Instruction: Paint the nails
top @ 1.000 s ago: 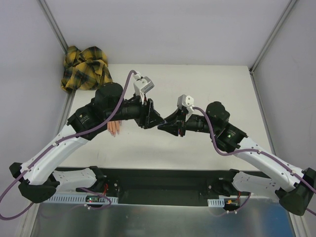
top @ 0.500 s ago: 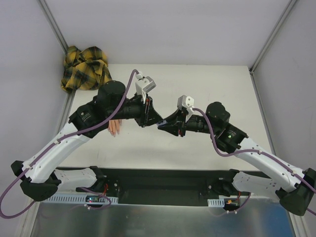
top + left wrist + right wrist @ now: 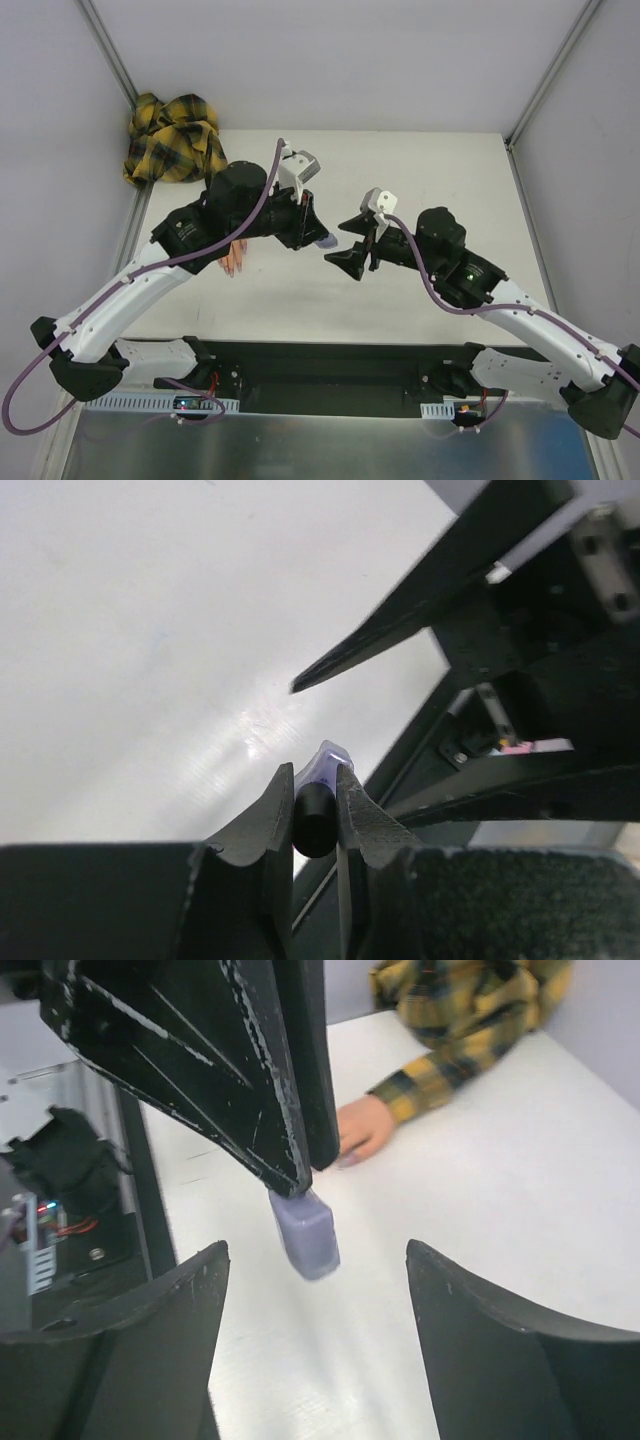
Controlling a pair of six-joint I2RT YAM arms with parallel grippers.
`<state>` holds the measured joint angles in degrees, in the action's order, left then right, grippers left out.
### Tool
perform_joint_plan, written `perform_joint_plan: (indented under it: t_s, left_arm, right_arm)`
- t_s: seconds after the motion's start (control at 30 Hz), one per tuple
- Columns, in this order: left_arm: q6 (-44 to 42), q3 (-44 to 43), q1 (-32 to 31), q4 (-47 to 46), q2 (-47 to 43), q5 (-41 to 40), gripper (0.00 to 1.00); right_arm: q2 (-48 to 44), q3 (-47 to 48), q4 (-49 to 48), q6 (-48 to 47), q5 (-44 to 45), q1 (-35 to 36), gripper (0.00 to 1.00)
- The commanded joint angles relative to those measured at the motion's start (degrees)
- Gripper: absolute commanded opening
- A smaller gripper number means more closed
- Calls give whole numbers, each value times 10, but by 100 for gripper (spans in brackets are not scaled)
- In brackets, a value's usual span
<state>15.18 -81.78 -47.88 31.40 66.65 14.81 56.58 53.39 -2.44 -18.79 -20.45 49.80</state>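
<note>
My left gripper [image 3: 310, 770] is shut on the black cap [image 3: 313, 818] of a small purple bottle [image 3: 305, 1232], which hangs from its fingers [image 3: 250, 1090] above the table. The bottle [image 3: 325, 242] shows at mid-table between the two arms. Just right of it my right gripper [image 3: 342, 243] stands open, its fingers on either side of the bottle and clear of it. The flesh-coloured fake hand [image 3: 365, 1125] lies left of the bottle, one purplish nail [image 3: 347, 1160] showing at a fingertip. In the top view the hand [image 3: 232, 260] peeks out under my left arm.
The yellow-black plaid sleeve [image 3: 175, 135] is bunched at the table's far left corner and runs to the hand [image 3: 470, 1010]. Grey walls enclose the white table [image 3: 430, 170]. A black strip [image 3: 330, 365] runs along the near edge by the arm bases.
My right gripper has opened and let go of the bottle, drawing back slightly. My left gripper shut on the cap and shifted a little toward the back with the bottle.
</note>
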Motion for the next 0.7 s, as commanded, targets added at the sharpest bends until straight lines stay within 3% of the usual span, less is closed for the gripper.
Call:
perform_joint_plan:
  t_s: [0.0,0.13,0.3,0.47,0.67]
  left_arm:
    - [-38,-23,7,5,37,-113,0]
    - [-59,-34,7,-3,102,-208,0]
    - [-84,-37,15,-77,202,-250,0]
    - [-88,-42,35,-185,288,-245,0]
    - [-83,-136,59,-199,433,-212,0]
  right_arm:
    - [-53,1,17,-22,161,-4,75]
    - [-95,-28,-5,2,298,-22,76]
    - [-132,-68,-32,40,441,-40,76]
    - [-175,-107,-45,52,475,-67,77]
    - [-225,-136,-57,56,488,-84,79]
